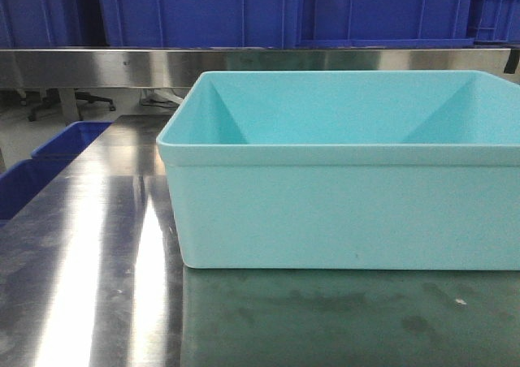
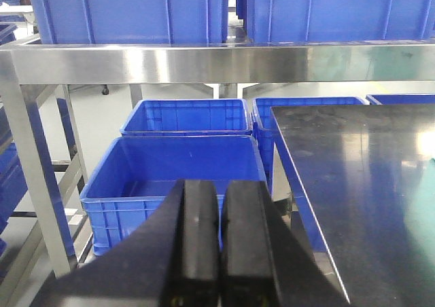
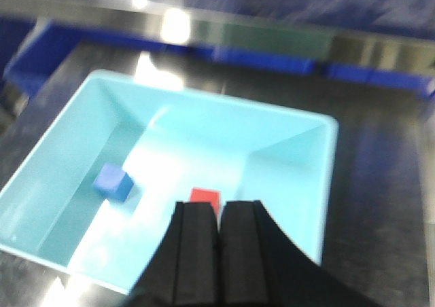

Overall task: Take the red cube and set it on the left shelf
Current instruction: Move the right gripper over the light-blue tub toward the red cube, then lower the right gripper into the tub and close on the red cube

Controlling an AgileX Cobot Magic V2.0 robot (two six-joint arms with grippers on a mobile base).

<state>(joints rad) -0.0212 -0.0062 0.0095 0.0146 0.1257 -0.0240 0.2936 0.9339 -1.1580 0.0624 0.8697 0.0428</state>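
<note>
The red cube [image 3: 204, 197] lies on the floor of a turquoise bin [image 3: 327, 185], its near part hidden behind my right gripper [image 3: 219, 205]. That gripper hangs above the bin, shut, with nothing between its fingers. From the front the bin [image 1: 341, 213] shows only its wall, and the cube is hidden. My left gripper [image 2: 221, 185] is shut and empty, off the table's left edge over a blue crate [image 2: 170, 171]. A steel shelf [image 2: 204, 62] runs across the back.
A blue cube [image 3: 113, 181] lies in the bin, left of the red one. Big blue crates [image 2: 129, 11] stand on the shelf. More blue crates [image 2: 187, 115] sit on the ground left of the steel table [image 2: 353, 171].
</note>
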